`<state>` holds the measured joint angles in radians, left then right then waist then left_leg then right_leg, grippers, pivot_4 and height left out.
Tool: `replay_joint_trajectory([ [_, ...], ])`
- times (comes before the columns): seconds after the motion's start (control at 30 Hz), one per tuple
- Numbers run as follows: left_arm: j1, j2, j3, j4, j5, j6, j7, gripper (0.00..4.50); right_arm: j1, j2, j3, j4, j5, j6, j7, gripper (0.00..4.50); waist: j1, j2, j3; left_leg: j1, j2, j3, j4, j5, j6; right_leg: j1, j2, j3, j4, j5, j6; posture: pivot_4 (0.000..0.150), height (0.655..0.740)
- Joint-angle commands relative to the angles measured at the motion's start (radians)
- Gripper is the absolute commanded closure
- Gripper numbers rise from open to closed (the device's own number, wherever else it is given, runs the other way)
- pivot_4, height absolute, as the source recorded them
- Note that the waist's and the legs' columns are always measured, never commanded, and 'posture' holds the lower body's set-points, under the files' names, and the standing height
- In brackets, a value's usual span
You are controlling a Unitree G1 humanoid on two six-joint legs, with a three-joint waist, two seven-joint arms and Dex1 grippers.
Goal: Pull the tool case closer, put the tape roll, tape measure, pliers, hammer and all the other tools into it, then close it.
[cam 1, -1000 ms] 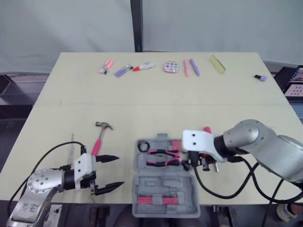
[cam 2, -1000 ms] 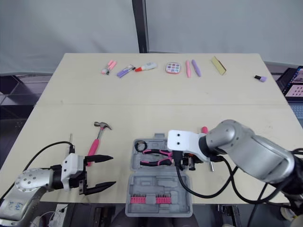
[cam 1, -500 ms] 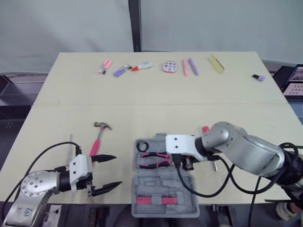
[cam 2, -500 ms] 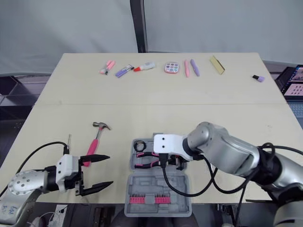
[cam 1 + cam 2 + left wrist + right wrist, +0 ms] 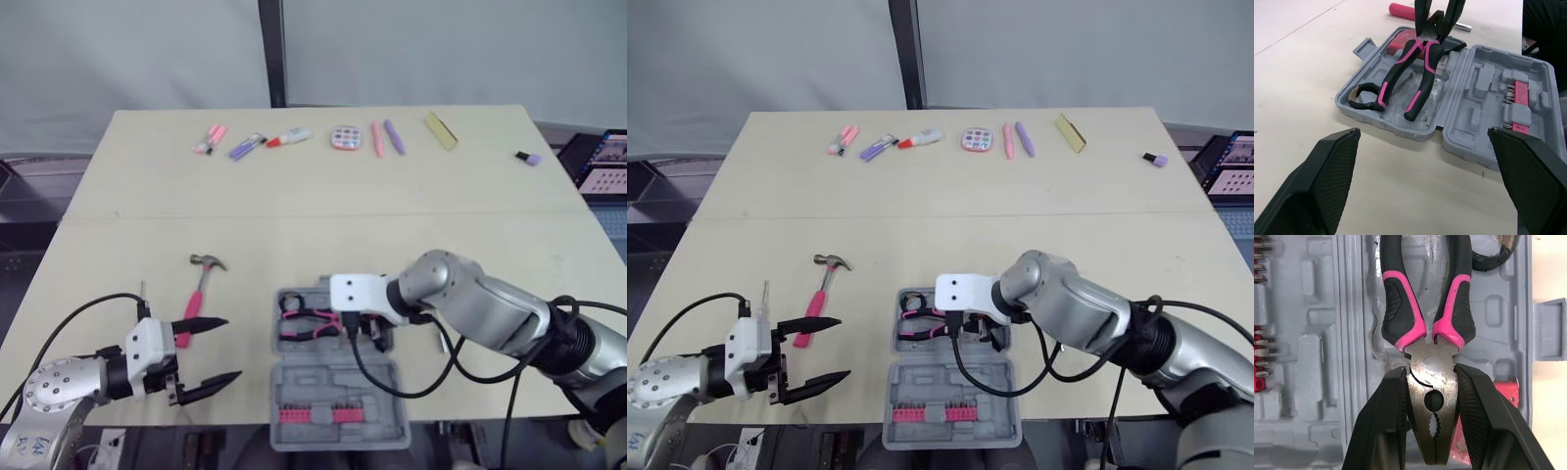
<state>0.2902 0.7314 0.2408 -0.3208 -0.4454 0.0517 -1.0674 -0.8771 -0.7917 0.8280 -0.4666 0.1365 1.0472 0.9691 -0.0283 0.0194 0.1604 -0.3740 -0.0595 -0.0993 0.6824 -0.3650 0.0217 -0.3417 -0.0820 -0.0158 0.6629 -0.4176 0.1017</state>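
The left gripper point(image 5: 230, 348) hangs low over the table point(image 5: 118, 235) with its fingers spread wide and empty; the hammer point(image 5: 199, 294) lies just outside them, on the side toward the table's far edge. The tool case point(image 5: 333, 377) lies open ahead of their tips. The right gripper point(image 5: 364, 333) has its fingers clenched on the metal head of the pliers point(image 5: 1431, 362), whose pink and black handles stretch out beyond the fingertips over the case's moulded tray, with the tape roll point(image 5: 1364, 105) in the tray past the handle ends. A pink-handled tool point(image 5: 1400, 9) lies on the table behind these fingers, just outside the case, and well beyond everything a row of pens point(image 5: 382, 137) lines the far edge.
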Motion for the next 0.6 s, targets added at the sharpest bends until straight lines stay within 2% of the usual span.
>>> replay_joint_trajectory([
  [0.03,0.019,0.014,0.042,-0.042,-0.025,0.002,-0.001,0.00,0.009,0.007,-0.002,-0.006,-0.024,-0.027,0.013,3.54,0.000,0.000,0.000,0.000,0.000,0.000,0.000,0.000,0.000,0.000,0.000,0.000,0.000,0.000,0.000,0.150,0.7134],
  [0.6,0.034,0.014,0.053,-0.063,-0.017,0.012,0.002,0.00,0.042,0.035,-0.013,0.001,-0.056,-0.061,0.040,3.54,-0.001,0.000,0.000,0.000,0.000,0.000,0.000,0.000,0.000,0.000,0.000,0.000,0.000,0.000,0.000,0.150,0.7134],
])
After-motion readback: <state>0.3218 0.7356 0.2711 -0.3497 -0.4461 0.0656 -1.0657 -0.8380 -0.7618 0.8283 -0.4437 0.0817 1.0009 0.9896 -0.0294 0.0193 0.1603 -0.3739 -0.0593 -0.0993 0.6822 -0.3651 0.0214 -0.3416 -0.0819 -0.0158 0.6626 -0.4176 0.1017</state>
